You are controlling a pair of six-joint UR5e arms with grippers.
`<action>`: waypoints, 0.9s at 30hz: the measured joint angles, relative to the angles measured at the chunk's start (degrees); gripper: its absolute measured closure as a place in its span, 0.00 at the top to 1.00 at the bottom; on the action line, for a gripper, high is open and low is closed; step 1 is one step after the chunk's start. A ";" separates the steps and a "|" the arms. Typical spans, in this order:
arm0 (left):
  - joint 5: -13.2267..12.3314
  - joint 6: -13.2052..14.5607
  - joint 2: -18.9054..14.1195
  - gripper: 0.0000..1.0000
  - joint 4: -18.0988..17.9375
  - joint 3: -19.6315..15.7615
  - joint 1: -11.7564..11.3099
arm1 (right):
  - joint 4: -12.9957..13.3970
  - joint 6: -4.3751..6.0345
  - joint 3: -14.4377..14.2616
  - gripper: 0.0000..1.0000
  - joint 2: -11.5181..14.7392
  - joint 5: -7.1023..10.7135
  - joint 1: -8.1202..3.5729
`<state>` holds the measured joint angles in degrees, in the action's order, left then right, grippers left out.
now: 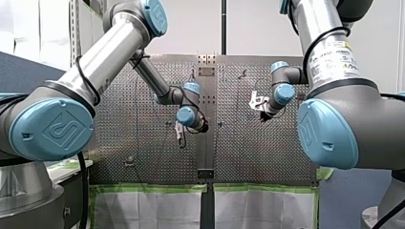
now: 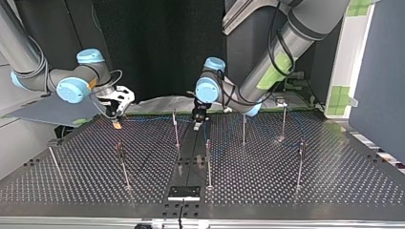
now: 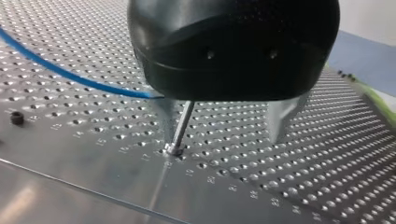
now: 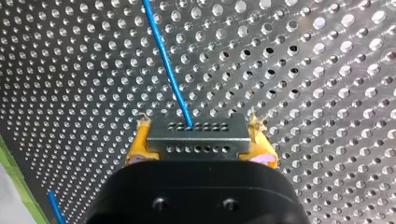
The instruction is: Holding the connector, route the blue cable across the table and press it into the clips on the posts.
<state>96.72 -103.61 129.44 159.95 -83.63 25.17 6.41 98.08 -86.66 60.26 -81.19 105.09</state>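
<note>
Low, right end effector (image 4: 201,140) pinching connector (image 4: 196,127), blue cable (image 4: 166,60) leading off; left end effector (image 3: 226,126) spread astride post (image 3: 183,122).

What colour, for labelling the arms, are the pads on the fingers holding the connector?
Yellow pads, clamped on the grey connector; clearest in the right wrist view.

Shiny metal table (image 4: 327,70), smooth blue cable (image 4: 163,56), matt metal connector (image 4: 196,137).

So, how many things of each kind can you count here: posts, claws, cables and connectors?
Posts: 7 in the top view
Claws: 2, my left claw and my right claw
Blue cable: 1
Connector: 1
Total: 11
</note>
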 joint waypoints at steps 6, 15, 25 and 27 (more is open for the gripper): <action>2.41 2.06 -2.14 1.00 3.64 -0.10 0.92 | 1.24 0.10 -0.05 0.00 -0.35 -0.02 0.08; 5.22 2.65 -3.26 1.00 7.46 -0.18 5.33 | 3.30 -0.07 0.01 0.00 -2.56 0.81 0.15; 8.64 2.87 -3.33 1.00 8.81 -0.18 9.72 | 5.27 0.11 0.03 0.00 -2.87 2.27 -0.25; 9.71 2.87 -3.36 1.00 8.76 -0.16 10.13 | 5.33 0.11 0.03 0.00 -2.90 2.40 -0.25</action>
<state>106.43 -100.74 126.08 168.71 -83.79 35.30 11.74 98.19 -86.63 57.36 -78.79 104.84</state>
